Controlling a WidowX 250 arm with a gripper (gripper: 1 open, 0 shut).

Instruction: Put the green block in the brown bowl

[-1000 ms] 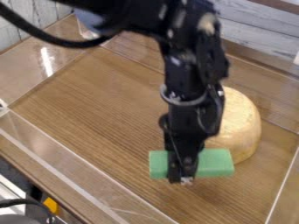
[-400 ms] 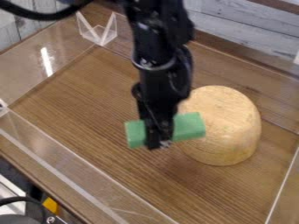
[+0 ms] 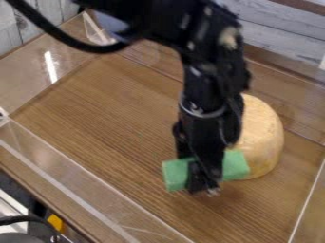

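1. While the gripper pinches the green block, both have swung back right and down since a moment ago, low over the table at the near side.
2. That likely means the block isn't yet in the brown bowl, which it touches or overlaps at the bowl's near-left edge.
3. Count: one block, one bowl, one arm.

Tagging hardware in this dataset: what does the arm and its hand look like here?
The arm is mostly black, built of chunky, rounded segments with glossy highlights. A black cable loops off its upper part toward the top left. The hand is also black: a narrow block ending in two slim, straight fingers. No markings or labels can be made out; the picture is too blurred.
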